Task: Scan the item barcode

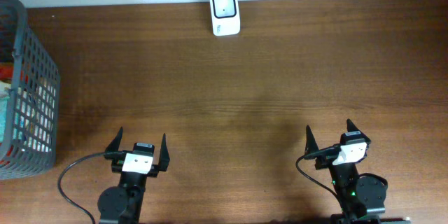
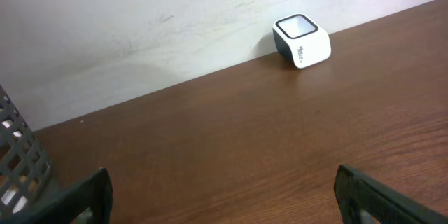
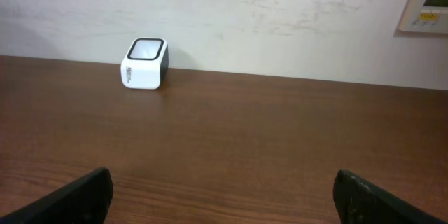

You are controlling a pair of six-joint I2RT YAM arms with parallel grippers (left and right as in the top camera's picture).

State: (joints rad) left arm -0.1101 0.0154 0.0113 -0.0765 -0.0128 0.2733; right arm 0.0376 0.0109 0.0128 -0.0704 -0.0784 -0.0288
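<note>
White scanner (image 1: 225, 12); my left hand (image 1: 142, 138), right hand (image 1: 329, 127) gape empty.
Mesh could snag: item probably in basket (image 1: 24, 91) left of it.

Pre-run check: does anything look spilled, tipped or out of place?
Nothing stands out. The scanner sits upright at the far edge, the basket stands at left, and the left gripper and right gripper hang open, empty.

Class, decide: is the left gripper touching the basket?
Apart. The overhead view shows bare table between the left gripper and the basket.
</note>
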